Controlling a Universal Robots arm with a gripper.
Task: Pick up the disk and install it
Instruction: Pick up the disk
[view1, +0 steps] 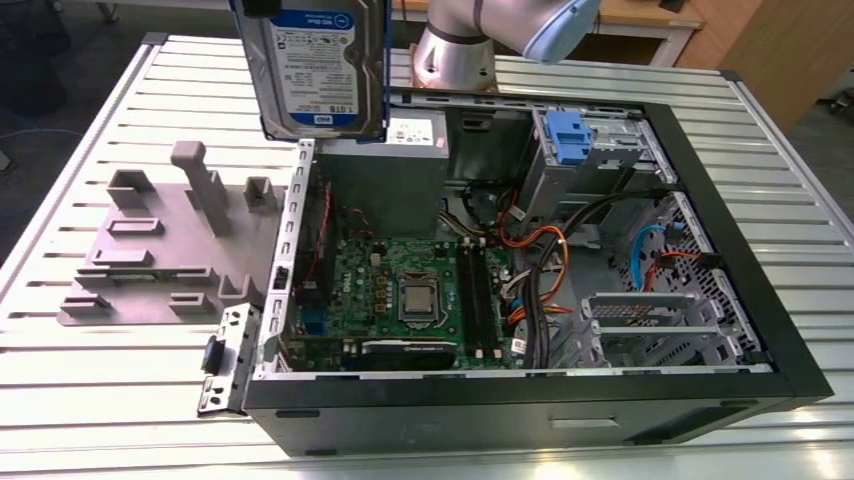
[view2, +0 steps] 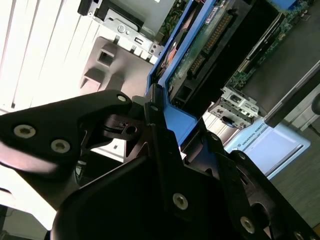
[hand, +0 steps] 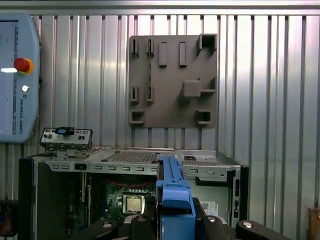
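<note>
The disk (view1: 320, 65), a silver-grey drive with a white-and-blue label, hangs upright in the air above the back corner of the open computer case (view1: 534, 405), on the exterior view's left. In both wrist views its bright blue bracket (view2: 167, 95) (hand: 175, 192) sits clamped between the black fingers (view2: 112, 127) of my gripper (view2: 160, 125) (hand: 172, 222), which is shut on it. The second wrist view shows the drive's green circuit board (view2: 200, 50) and connector edge. The motherboard (view1: 400, 290) lies far below the disk.
A grey fixture plate (view1: 147, 250) with raised holders lies on the slatted table beside the case. Inside the case are a grey box with a white sticker (view1: 387, 175), a drive bay with a blue tab (view1: 567, 135) and loose cables (view1: 547, 260). A teach pendant (hand: 17, 80) rests on the table.
</note>
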